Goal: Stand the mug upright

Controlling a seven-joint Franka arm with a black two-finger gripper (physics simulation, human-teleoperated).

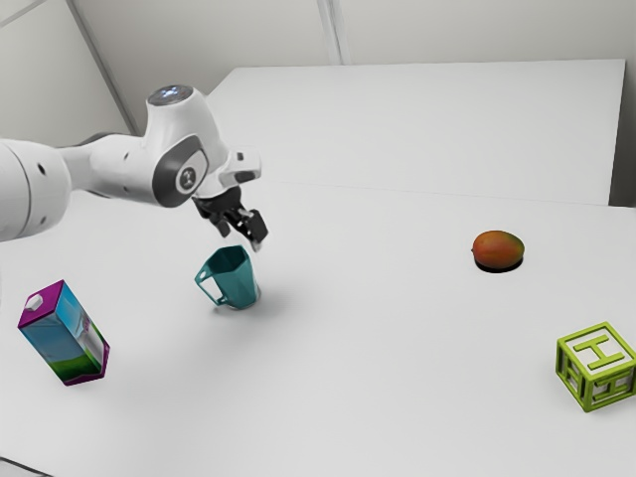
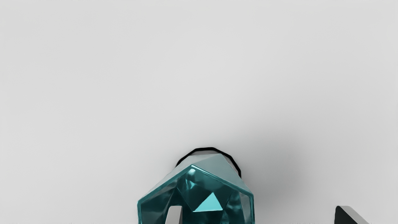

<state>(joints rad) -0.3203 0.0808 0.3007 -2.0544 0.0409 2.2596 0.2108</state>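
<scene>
Sitting nearest the exterior camera on the desk (image 1: 348, 407) are a drink carton (image 1: 65, 338), toward the exterior view's left, and a green letter cube (image 1: 596, 368), toward its right. Beyond them is the teal mug (image 1: 231, 283), its mouth up and its base toward the desktop; it looks upright or close to it, though I can't rule out a slight lean. The gripper (image 1: 241, 237) hangs just above, fingers (image 2: 174, 215) wide apart and holding nothing, one over the mouth, the other outside the rim. I'd guess the mug is stiff, fairly light and slick on those glossy facets (brittle too, if it's glass). If it needs straightening, I'd pinch one wall below the rim, one finger inside, clear of the handle, and press gently lest it skid. Farther off lies a mango (image 1: 499, 249).
</scene>
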